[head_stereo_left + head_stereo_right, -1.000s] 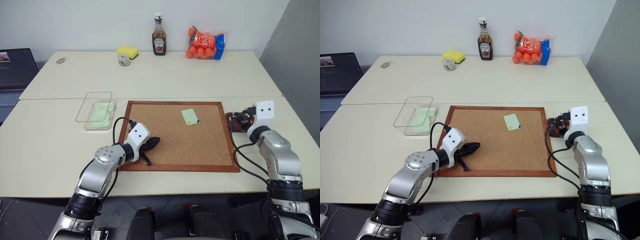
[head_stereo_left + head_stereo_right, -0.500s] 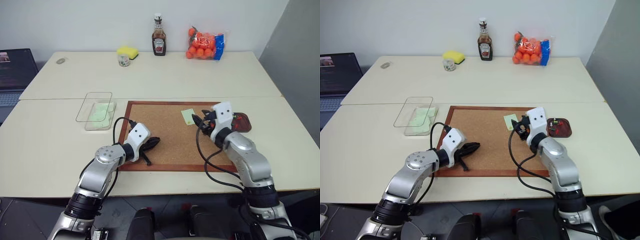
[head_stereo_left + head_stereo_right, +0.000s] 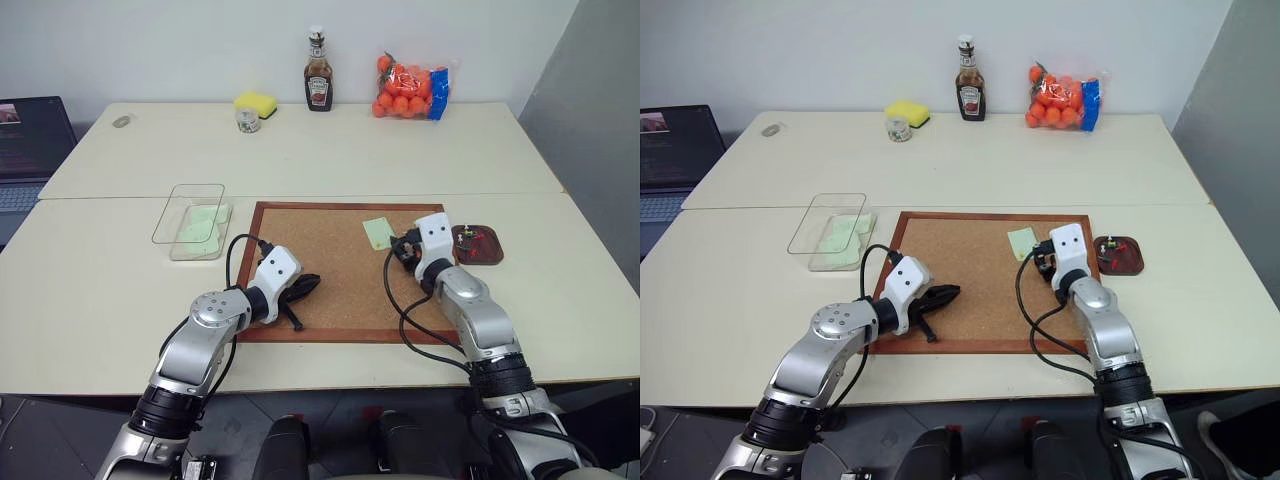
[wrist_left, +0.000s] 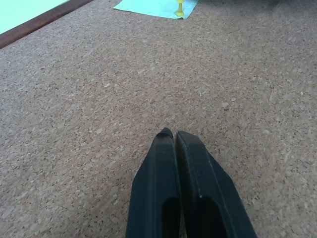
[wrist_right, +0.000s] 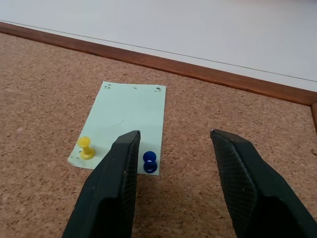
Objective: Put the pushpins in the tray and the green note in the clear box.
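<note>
Blue pushpin (image 5: 149, 162) (in note) — beside one finger (image 5: 116, 188).

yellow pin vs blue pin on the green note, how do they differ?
Colour: the yellow pushpin is light, the blue pushpin dark. Place: the yellow one sits at one near corner of the green note, the blue one at the other, right beside a finger of the open right gripper. Shared: both tiny, upright, still stuck through the note into the cork board.

wall (image 3: 180, 50): plain white | tables (image 3: 300, 150): two cream, pushed together | floor (image 3: 40, 430): dark
</note>
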You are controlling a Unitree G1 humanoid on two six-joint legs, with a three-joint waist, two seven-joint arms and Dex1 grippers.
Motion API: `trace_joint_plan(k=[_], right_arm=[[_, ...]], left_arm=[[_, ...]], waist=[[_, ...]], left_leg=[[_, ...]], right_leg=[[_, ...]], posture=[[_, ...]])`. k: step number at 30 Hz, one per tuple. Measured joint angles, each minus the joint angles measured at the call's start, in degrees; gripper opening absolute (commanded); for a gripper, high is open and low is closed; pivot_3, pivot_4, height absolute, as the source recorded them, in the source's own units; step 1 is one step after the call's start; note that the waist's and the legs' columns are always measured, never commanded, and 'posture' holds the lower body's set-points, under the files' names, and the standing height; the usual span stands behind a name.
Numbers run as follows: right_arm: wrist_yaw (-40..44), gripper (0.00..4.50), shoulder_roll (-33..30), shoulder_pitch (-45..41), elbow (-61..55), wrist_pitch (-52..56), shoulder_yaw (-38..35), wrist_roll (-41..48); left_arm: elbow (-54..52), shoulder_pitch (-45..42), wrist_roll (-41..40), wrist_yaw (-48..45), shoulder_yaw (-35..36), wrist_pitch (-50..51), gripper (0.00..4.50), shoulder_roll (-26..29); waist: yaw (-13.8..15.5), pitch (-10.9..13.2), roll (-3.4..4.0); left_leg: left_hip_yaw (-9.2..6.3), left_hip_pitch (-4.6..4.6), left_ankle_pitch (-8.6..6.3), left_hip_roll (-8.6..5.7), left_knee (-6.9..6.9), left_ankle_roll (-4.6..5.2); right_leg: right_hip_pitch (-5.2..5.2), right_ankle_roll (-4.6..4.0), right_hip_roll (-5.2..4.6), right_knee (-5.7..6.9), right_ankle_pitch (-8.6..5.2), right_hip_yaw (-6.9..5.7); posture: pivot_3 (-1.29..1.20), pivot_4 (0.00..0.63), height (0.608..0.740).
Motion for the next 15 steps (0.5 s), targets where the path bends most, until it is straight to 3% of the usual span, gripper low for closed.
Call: trace_joint_plan(k=[1, 10, 15], right_arm=[[0.00, 1.98, 0.12, 0.00, 0.31, -0.28, 0.00, 0.00], [1.16, 0.19, 1.26, 0.00, 0.67, -0.90, 0.53, 0.07], [1.24, 0.09, 1.38, 0.25, 0.26, -0.85, 0.64, 0.13]], left_arm=[[0.00, 0.00, 0.00, 0.01, 0.00, 0.00, 0.15, 0.00], [0.02, -0.01, 0.00, 0.02, 0.00, -0.05, 0.15, -0.01], [0.03, 0.00, 0.00, 0.00, -0.01, -0.11, 0.15, -0.02]], waist=[[0.00, 0.00, 0.00], [0.00, 0.00, 0.00], [0.01, 0.00, 0.00]], left_leg=[[0.00, 0.00, 0.00, 0.00, 0.00, 0.00], [-0.01, 0.00, 0.00, 0.00, 0.00, 0.00], [-0.01, 0.00, 0.00, 0.00, 0.00, 0.00]], right_leg=[[0.00, 0.00, 0.00, 0.00, 0.00, 0.00], [0.00, 0.00, 0.00, 0.00, 0.00, -0.01], [0.00, 0.01, 0.00, 0.00, 0.00, -0.01]], posture=[[0.00, 0.150, 0.740], [0.00, 0.150, 0.740], [0.00, 0.150, 0.740]])
